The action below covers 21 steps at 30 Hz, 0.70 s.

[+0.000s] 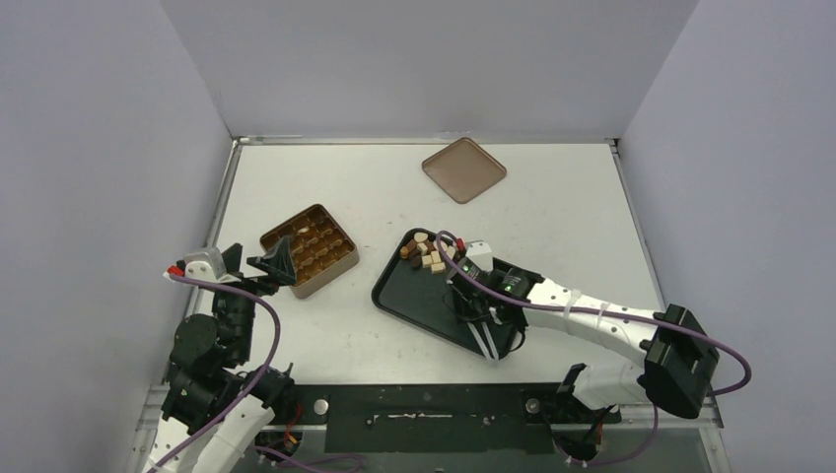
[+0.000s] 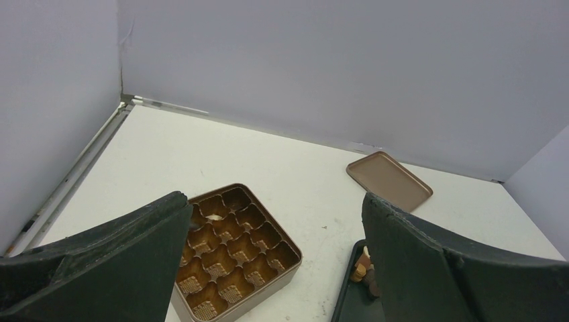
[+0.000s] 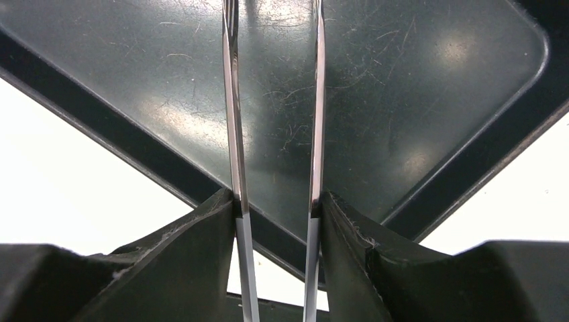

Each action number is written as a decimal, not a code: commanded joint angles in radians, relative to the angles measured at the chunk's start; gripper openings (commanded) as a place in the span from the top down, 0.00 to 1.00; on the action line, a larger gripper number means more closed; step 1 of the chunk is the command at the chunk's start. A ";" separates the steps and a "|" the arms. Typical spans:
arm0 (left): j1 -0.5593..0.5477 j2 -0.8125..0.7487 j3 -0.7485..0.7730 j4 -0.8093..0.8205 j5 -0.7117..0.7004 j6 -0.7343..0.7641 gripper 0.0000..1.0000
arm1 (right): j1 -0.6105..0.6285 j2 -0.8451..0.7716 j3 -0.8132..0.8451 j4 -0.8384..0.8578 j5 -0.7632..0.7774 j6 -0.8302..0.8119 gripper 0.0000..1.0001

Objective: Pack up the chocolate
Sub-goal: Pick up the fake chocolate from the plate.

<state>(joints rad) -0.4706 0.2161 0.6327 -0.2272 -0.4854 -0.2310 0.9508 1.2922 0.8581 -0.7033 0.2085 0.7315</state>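
The chocolate [image 1: 426, 254] lies in a small heap of brown and cream pieces at the far corner of the black tray [image 1: 409, 301]; the left wrist view catches its edge [image 2: 363, 270]. One cream piece [image 2: 213, 216] sits in a cell of the gold-brown tin [image 1: 309, 250]. My right gripper [image 1: 485, 330] hangs over the tray's near corner, shut on metal tongs [image 3: 231, 134] whose two arms run apart over bare tray floor [image 3: 402, 100]. The tong tips are cut off at the frame's top. My left gripper [image 2: 276, 221] is open and empty, just short of the tin [image 2: 231, 251].
The flat brown lid [image 1: 463, 168] lies at the back of the table, also visible from the left wrist [image 2: 389, 180]. Grey walls close in the table on three sides. The tray's rim [image 2: 345, 295] lies right of the tin.
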 commanded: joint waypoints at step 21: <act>-0.005 0.000 0.001 0.040 0.008 0.003 0.03 | 0.033 0.022 0.054 0.022 0.008 -0.006 0.84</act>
<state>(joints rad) -0.4706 0.2161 0.6327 -0.2272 -0.4854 -0.2310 0.9707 1.3556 0.8619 -0.6849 0.2012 0.7231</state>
